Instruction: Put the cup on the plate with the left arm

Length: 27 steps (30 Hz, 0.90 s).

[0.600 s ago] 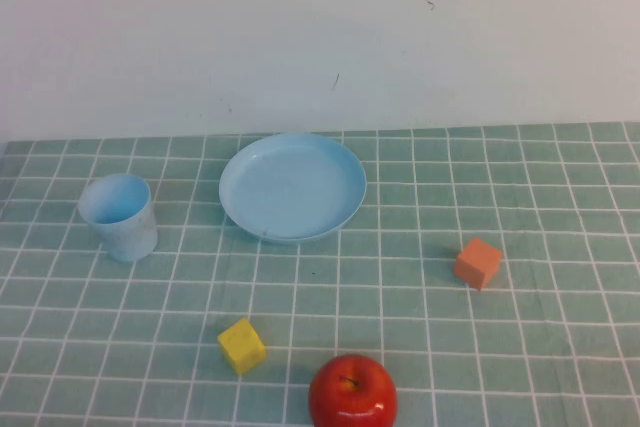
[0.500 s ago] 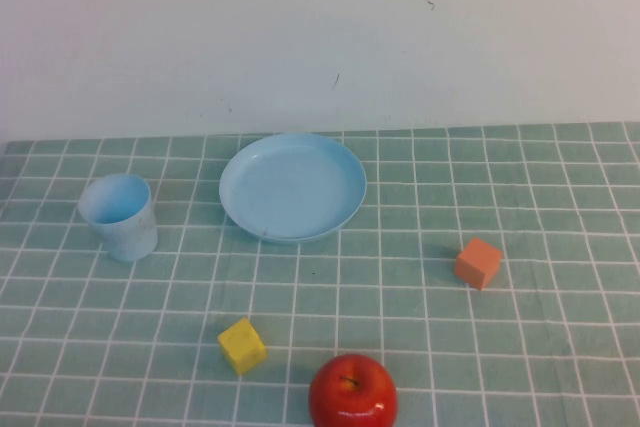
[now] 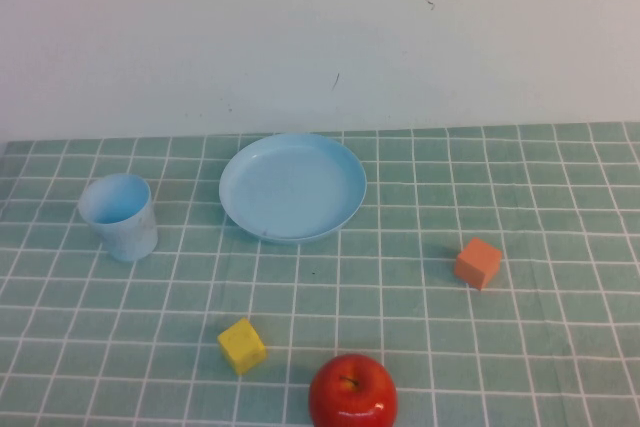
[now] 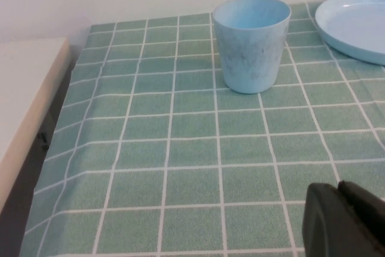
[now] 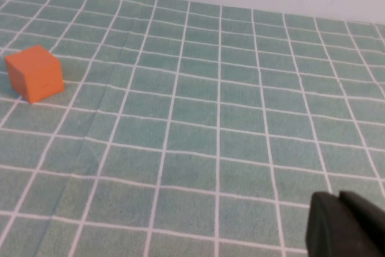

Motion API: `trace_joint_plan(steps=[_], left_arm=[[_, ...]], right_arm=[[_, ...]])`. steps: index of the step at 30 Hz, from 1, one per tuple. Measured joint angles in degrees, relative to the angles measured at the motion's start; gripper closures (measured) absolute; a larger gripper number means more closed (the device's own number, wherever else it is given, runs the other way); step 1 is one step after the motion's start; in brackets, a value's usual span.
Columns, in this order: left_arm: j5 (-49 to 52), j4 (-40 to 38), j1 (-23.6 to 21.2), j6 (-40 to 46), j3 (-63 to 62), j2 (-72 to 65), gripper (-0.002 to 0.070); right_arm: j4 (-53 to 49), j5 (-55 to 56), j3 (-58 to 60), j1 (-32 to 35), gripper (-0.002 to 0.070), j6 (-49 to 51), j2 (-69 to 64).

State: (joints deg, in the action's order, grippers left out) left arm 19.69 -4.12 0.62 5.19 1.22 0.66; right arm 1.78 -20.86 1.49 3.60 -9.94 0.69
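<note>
The left gripper (image 4: 349,221) hangs low over the checked cloth (image 4: 180,148), jaws together and empty, the upright cup (image 4: 251,43) well ahead of them beside the plate (image 4: 355,25); the right gripper (image 5: 346,227) hovers low, its jaws shut and empty.

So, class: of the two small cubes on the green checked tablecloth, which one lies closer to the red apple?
The yellow cube: it sits just left of the red apple near the front edge, while the orange cube lies farther off to the right.
</note>
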Motion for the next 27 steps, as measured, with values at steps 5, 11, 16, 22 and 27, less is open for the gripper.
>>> trace_joint_plan(steps=[5,11,16,22,27], left_arm=[[-0.09,0.0,0.0,0.0,0.0,0.0,0.0678],[-0.23,0.0,0.0,0.0,0.0,0.0,0.0678],[-2.51,-0.25,0.0,0.0,0.11,0.0,0.0678],[-13.14,-0.6,0.0,0.11,0.47,0.0,0.0678],[-23.52,-0.29,0.0,0.27,0.47,0.0,0.0678]], right_arm=[[0.0,0.0,0.0,0.0,0.0678,0.0,0.0],[0.0,0.0,0.0,0.0,0.0678,0.0,0.0],[0.0,0.0,0.0,0.0,0.0678,0.0,0.0],[0.0,0.0,0.0,0.0,0.0678,0.0,0.0],[0.0,0.0,0.0,0.0,0.0678,0.0,0.0]])
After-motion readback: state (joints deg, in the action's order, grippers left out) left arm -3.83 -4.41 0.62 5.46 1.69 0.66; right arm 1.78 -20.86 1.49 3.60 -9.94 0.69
